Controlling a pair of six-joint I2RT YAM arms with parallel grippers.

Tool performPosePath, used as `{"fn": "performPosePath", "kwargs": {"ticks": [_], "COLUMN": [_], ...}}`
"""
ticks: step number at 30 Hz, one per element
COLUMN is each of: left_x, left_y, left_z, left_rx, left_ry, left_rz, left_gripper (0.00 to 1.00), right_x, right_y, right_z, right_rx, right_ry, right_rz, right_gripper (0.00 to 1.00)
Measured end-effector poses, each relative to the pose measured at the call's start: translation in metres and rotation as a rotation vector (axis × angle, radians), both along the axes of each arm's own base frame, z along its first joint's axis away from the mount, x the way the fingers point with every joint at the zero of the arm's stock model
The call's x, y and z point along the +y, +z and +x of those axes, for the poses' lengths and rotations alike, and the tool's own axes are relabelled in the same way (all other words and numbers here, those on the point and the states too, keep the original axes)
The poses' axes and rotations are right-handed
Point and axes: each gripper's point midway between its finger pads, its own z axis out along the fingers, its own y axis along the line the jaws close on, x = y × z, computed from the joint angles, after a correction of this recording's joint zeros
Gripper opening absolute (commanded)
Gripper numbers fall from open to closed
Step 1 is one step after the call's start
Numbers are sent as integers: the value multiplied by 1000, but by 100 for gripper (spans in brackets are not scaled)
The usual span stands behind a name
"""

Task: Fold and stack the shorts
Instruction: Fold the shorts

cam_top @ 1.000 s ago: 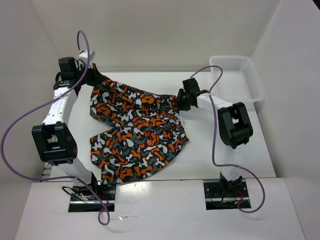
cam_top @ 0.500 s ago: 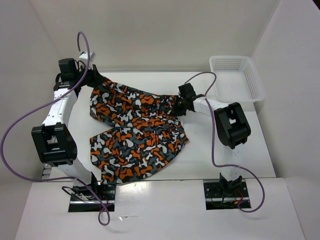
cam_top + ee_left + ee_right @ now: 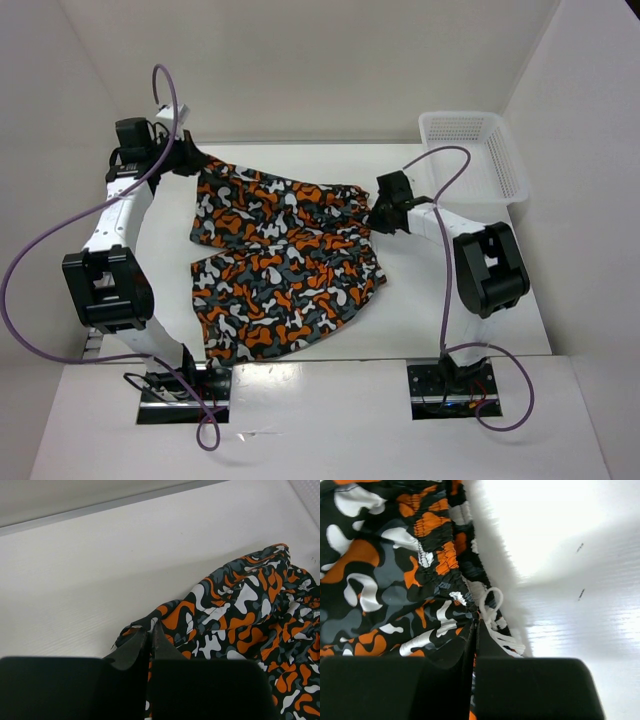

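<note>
shorts (image 3: pixel 285 260) spread flat mid-tabletop (image 3: pixel 400 330), legs to the left | right jaws pinched tight on waistband edge by drawstring (image 3: pixel 492 605) | left jaws clamped on far-left fabric corner | basket (image 3: pixel 515 165) far right, apart | risk, judged: thin pinch slipping mid-fold, cord snagging, uneven pull bunching cloth

The left gripper (image 3: pixel 150 636) sits at the far edge, its two dark fingers pressed together on a corner of the shorts (image 3: pixel 240 610). The rumpled fabric spreads right across the white table (image 3: pixel 90 575). A grey strip (image 3: pixel 100 507) borders the table's far side.
</note>
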Motion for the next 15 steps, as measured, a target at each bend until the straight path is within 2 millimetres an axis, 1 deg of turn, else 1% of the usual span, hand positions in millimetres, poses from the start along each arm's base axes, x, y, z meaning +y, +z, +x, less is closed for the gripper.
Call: {"fn": "performPosePath", "kwargs": {"ticks": [2, 3, 4, 5, 7, 8, 10, 11, 12, 14, 15], "left_x": [1, 1, 1, 0, 0, -1, -1, -1, -1, -4, -5], "left_y": [0, -1, -2, -3, -7, -9, -11, -12, -12, -12, -12], "left_z": [0, 0, 1, 1, 2, 2, 2, 3, 3, 2, 2], "left_rx": [1, 2, 4, 6, 15, 20, 25, 26, 26, 26, 25], "left_ry": [1, 1, 0, -2, -6, -8, -11, -12, -13, -20, -22], "left_rz": [0, -1, -1, -3, -7, -9, -11, -12, -13, -14, -14], "left_gripper": [0, 0, 0, 0, 0, 0, 0, 0, 0, 0, 0], "right_x": [-2, -2, -3, -3, -3, -3, -3, -2, 0, 7, 12], "right_y": [-4, -5, -6, -7, -8, -7, -5, -4, 0, 14, 24], "right_z": [-1, -1, -1, -1, -2, -2, -1, -1, 1, 9, 16], "right_rx": [7, 10, 13, 16, 19, 19, 15, 16, 12, -5, -19], "right_ry": [-11, -14, -19, -23, -26, -27, -24, -23, -18, -8, -1], "right_rz": [-5, -5, -4, -2, -2, -1, 0, 4, 10, 56, 92], "right_gripper": [0, 5, 18, 27, 50, 54, 54, 49, 46, 45, 47]}}
